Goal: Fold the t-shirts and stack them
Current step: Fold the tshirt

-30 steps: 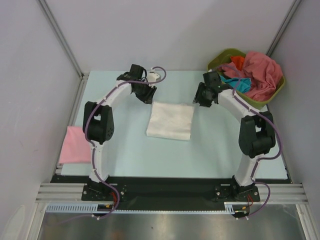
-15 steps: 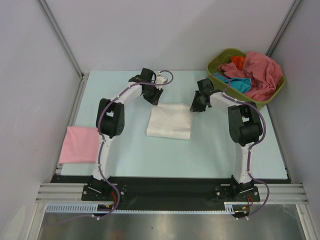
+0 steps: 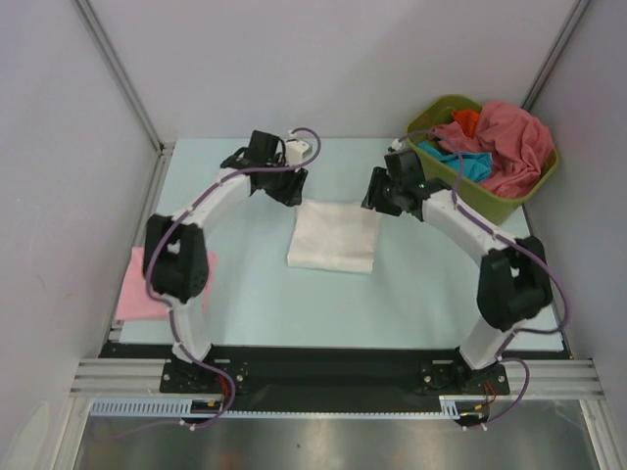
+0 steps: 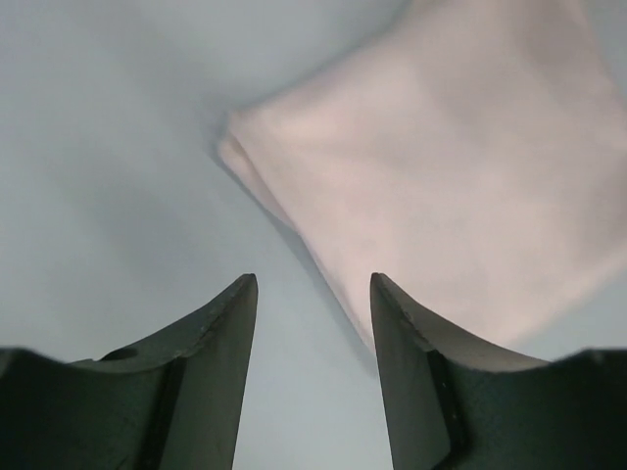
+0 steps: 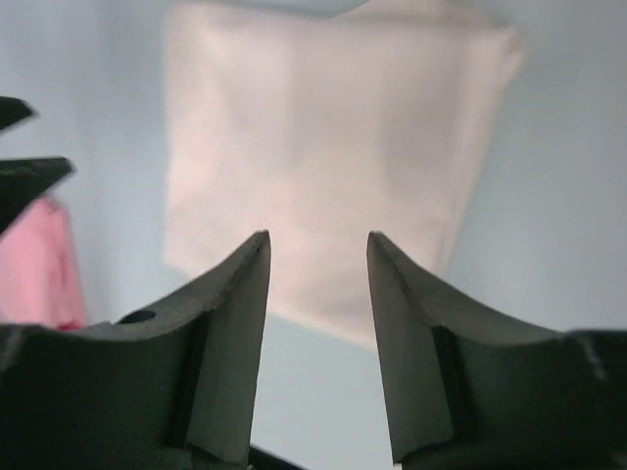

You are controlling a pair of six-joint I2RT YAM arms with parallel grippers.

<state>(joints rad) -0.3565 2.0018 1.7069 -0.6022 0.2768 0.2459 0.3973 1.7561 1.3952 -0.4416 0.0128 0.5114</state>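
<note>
A folded white t-shirt [image 3: 335, 236] lies flat in the middle of the table; it also shows in the left wrist view [image 4: 441, 166] and the right wrist view [image 5: 323, 157]. A folded light pink t-shirt [image 3: 137, 284] lies at the table's left edge, partly behind the left arm. My left gripper [image 3: 291, 186] is open and empty, just above the white shirt's far left corner [image 4: 313, 279]. My right gripper [image 3: 377, 200] is open and empty, by the shirt's far right corner [image 5: 317, 240].
An olive-green tub [image 3: 490, 196] at the far right holds a heap of rose-red [image 3: 509, 142], teal [image 3: 470, 164] and orange [image 3: 467, 119] shirts. A metal rail [image 3: 333, 377] runs along the near edge. Grey walls enclose the table on three sides.
Both arms have shifted above the white shirt's far corners: the left elbow swung out to the left, the right elbow out to the right. The white shirt has not moved.
</note>
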